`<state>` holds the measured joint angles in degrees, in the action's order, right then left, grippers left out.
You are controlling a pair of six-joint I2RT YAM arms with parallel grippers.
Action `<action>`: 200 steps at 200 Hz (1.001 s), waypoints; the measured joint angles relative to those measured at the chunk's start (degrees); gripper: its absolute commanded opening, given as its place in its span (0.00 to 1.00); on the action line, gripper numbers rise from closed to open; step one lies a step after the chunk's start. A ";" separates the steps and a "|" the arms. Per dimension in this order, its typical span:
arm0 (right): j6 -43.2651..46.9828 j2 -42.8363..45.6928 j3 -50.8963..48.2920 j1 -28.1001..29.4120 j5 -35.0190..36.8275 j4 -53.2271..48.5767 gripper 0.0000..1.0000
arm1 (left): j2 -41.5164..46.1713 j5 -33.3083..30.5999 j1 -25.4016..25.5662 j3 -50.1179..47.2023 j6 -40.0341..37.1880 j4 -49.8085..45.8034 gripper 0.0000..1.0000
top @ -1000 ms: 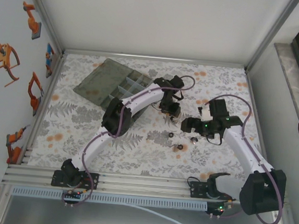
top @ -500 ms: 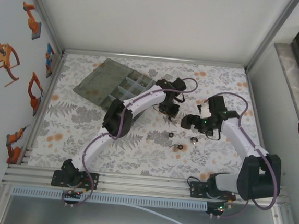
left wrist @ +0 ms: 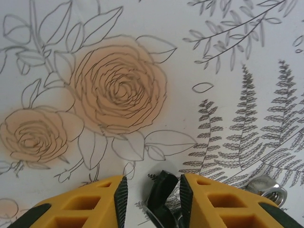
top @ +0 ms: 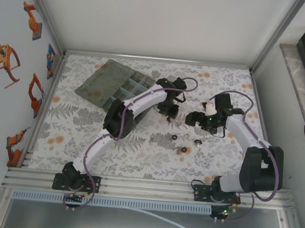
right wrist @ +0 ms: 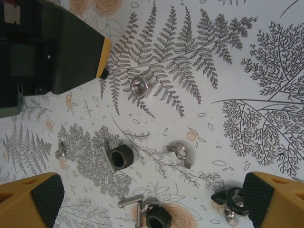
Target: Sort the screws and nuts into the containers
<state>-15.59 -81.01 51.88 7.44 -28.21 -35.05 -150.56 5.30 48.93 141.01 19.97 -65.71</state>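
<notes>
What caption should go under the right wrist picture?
Open right gripper above scattered nuts on the flowery cloth.

Even, bright diffuse light; soft faint shadows; overhead view slightly hazy; wrist views sharp.

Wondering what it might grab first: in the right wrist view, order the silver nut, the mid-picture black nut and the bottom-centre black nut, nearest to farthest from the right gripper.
From the right gripper:
1. bottom-centre black nut: lowest in the picture, at the bottom edge.
2. mid-picture black nut: halfway up, left of centre.
3. silver nut: highest up.
</notes>
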 measured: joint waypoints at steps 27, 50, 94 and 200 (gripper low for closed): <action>0.20 -0.55 0.11 -2.01 -1.70 1.27 0.98 | 0.11 0.37 0.00 -0.04 1.46 -1.97 0.37; 0.85 -1.95 0.92 -3.58 -2.75 1.60 0.98 | 0.15 0.79 0.00 -0.04 2.45 -2.97 0.34; 3.17 -2.25 4.50 -4.22 -2.84 1.53 0.98 | 0.13 0.79 0.13 0.00 3.82 -6.45 0.21; 3.74 0.42 5.99 -4.22 -1.73 3.65 0.98 | 0.87 -0.28 -2.08 2.14 -0.52 -5.27 0.06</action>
<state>-11.86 -80.60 57.87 3.22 -29.93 -31.40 -149.69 5.02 46.85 143.15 19.44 -70.98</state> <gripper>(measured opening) 0.977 0.074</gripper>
